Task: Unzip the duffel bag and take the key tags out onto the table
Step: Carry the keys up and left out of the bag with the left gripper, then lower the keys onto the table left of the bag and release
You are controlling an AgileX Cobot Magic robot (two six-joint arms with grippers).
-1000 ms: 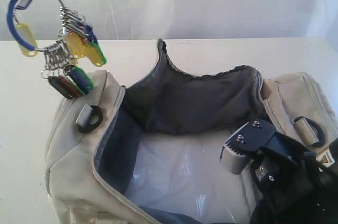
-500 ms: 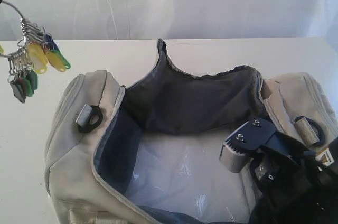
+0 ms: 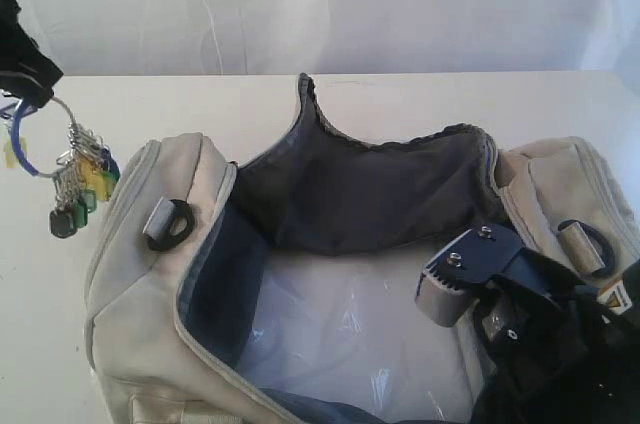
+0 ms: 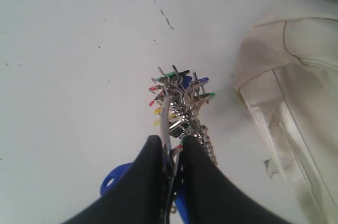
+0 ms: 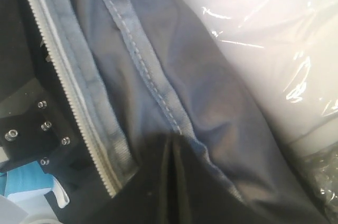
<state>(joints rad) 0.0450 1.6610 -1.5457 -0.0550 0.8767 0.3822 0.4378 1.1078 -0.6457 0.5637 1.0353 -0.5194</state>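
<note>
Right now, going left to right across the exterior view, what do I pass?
left gripper → key tags → left strap ring → duffel bag lining → right arm's grey bracket → right strap ring

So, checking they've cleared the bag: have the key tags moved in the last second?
Yes. The key tags moved left and down, from above the duffel bag's left end to beside it, over the table.
</note>
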